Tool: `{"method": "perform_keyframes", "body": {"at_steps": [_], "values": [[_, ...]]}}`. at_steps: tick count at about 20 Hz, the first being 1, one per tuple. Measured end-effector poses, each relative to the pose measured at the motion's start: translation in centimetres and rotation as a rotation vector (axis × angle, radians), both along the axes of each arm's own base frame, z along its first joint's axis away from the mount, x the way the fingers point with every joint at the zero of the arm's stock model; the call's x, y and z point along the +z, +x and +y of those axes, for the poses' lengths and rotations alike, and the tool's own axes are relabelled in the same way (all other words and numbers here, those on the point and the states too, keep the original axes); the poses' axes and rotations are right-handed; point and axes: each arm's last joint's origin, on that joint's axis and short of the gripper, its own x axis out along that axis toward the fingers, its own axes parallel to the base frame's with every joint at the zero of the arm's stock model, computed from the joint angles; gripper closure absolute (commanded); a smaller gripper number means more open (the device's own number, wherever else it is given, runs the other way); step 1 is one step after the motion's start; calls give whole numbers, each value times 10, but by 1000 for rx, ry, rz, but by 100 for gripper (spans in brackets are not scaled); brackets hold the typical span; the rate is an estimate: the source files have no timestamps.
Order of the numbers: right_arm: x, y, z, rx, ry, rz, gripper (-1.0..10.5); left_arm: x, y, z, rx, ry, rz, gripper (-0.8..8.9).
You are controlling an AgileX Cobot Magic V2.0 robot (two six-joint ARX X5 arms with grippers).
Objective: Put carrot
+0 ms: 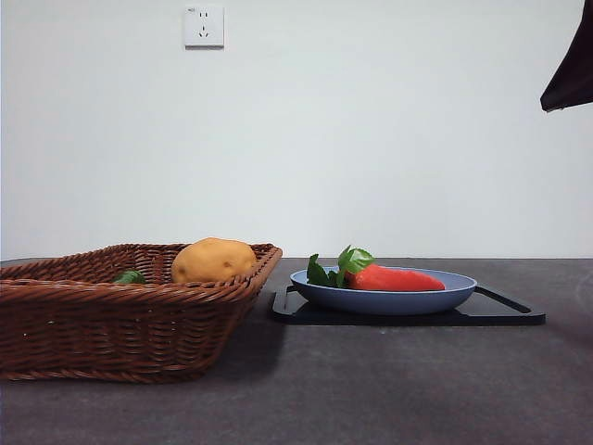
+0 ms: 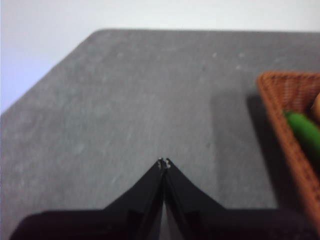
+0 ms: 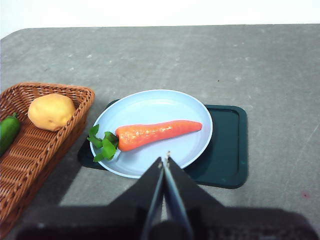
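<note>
The red-orange carrot (image 1: 394, 278) (image 3: 157, 133) lies on its side in a light blue plate (image 1: 389, 299) (image 3: 150, 107), green leaves toward the basket. The plate rests on a dark tray (image 1: 505, 313) (image 3: 227, 150). My right gripper (image 3: 165, 161) hovers short of the plate and to its right, jaws shut and empty, apart from the carrot; in the front view an arm shows only as a black tip (image 1: 570, 69) at the top right. My left gripper (image 2: 164, 163) is shut and empty over bare table beside the basket.
A brown wicker basket (image 1: 120, 320) (image 3: 35, 155) (image 2: 287, 100) stands left of the plate, holding a yellow-brown potato (image 1: 213, 260) (image 3: 51, 111) and a green vegetable (image 1: 130, 277) (image 3: 7, 131) (image 2: 305, 131). A wall socket (image 1: 204, 26) is on the back wall.
</note>
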Motion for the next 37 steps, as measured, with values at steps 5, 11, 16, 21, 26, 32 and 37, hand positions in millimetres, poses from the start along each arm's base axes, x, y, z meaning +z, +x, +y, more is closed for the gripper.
{"method": "perform_keyframes", "body": {"at_steps": [5, 11, 16, 21, 26, 32, 37], "values": [[0, 0, 0, 0, 0, 0, 943, -13, 2, 1, 10, -17, 34, 805], [0, 0, 0, 0, 0, 0, 943, -11, 4, 1, 10, -15, -28, 805], [0, 0, 0, 0, 0, 0, 943, -18, 9, -1, -62, -54, -76, 805], [0, 0, 0, 0, 0, 0, 943, -18, 9, -6, -145, -77, -79, 805], [0, 0, 0, 0, 0, 0, 943, -18, 9, -6, -144, -78, -79, 805], [0, 0, 0, 0, 0, 0, 943, -18, 9, -6, -144, -78, -79, 805], [4, -6, -11, -51, -80, -52, 943, -18, 9, -6, -144, -78, -79, 805]]}}
